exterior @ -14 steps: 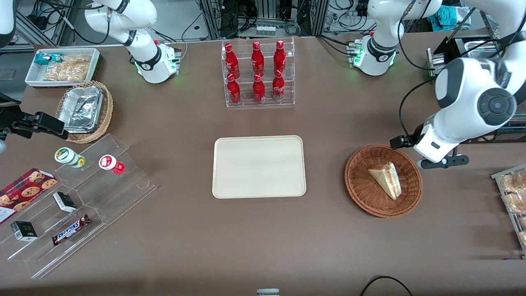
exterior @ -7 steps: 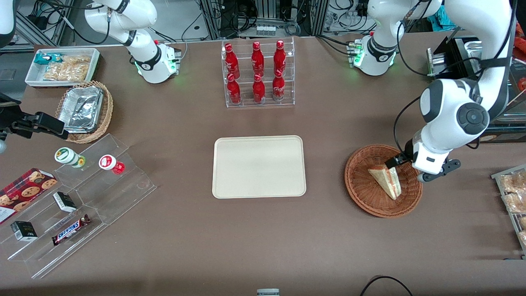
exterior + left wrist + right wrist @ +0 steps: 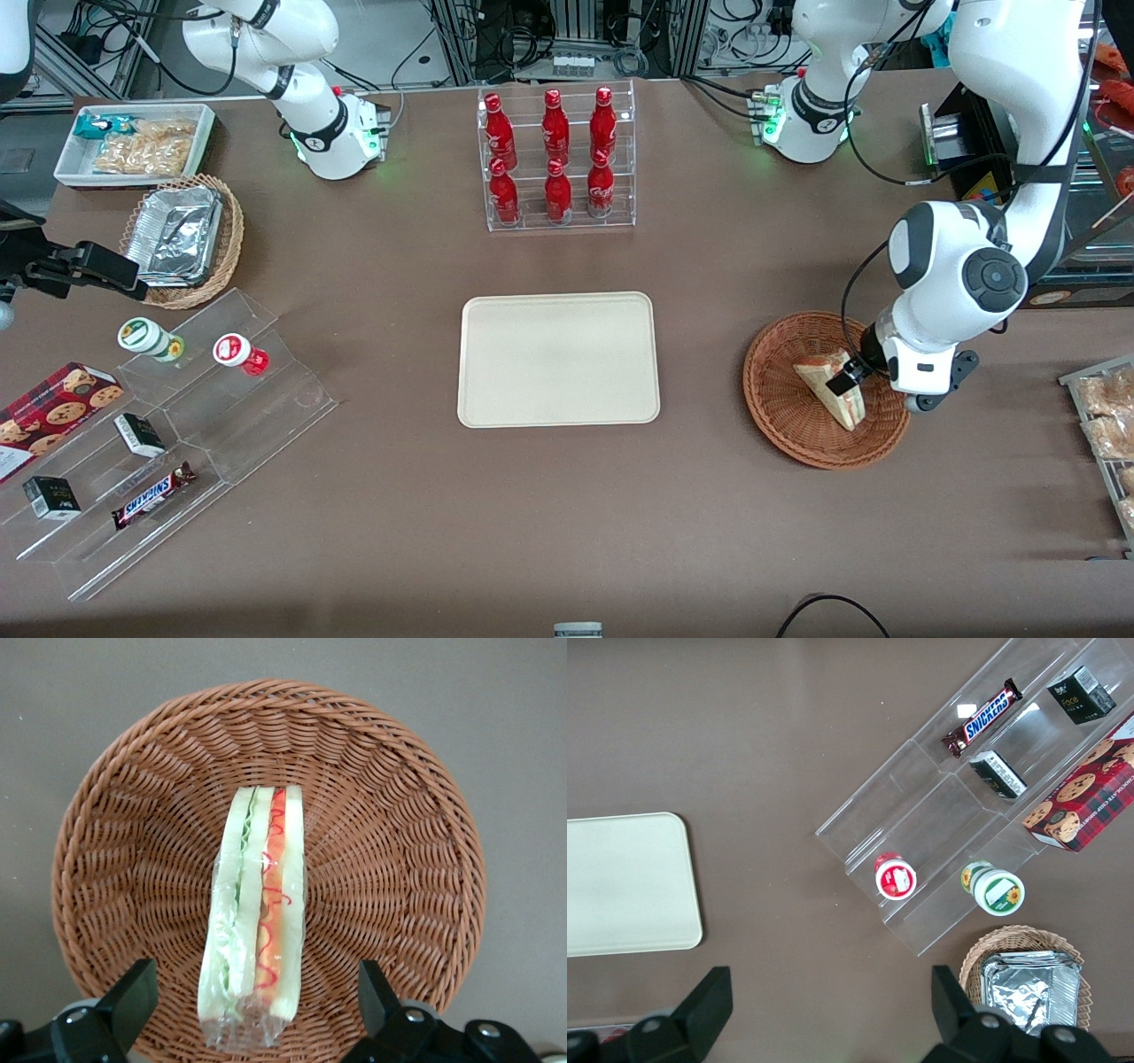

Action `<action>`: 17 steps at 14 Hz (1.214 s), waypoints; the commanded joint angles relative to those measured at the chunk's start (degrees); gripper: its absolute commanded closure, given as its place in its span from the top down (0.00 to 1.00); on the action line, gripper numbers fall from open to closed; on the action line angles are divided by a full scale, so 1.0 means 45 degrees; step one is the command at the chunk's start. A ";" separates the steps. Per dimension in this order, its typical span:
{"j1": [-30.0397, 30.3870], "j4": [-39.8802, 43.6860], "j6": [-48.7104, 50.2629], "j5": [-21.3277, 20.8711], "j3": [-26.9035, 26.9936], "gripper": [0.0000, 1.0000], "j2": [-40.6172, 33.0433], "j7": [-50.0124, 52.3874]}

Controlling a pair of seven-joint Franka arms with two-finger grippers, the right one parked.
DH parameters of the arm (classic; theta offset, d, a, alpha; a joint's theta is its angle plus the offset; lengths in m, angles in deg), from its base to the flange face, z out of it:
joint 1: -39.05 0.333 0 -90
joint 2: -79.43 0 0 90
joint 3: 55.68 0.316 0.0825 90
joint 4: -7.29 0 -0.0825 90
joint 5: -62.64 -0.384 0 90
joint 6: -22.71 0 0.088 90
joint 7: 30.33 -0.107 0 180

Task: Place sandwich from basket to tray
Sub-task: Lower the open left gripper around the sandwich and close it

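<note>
The sandwich lies in the round reddish-brown basket, resting on its woven floor with its cut face turned up toward the wrist camera. The gripper hangs directly over it with its jaws spread wide: one dark fingertip stands off one bread face and the other stands off the opposite face, both clear of the wrapper, so the wedge sits below them untouched. Seen edge-on, the sandwich is a narrow strip of white bread slices with a green leafy layer beside an orange-red layer and a squiggle of red sauce, all under clear film gathered at one end. In the front view the sandwich appears as a pale triangular wedge, partly covered by the gripper. The basket sits toward the working arm's end of the table, well apart from the cream tray at the middle.
</note>
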 commanded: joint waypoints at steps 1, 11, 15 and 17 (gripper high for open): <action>0.0043 -0.0117 -0.0516 0.0057 -0.0046 1.00 0.0454 0.0355; 0.0043 -0.0080 -0.0090 0.0038 -0.0046 0.08 0.0651 0.0765; 0.0004 0.0854 0.2112 -0.0001 -0.0066 0.08 0.0183 0.0726; -0.0171 0.1985 0.3887 -0.0021 -0.0163 0.08 0.0162 0.0629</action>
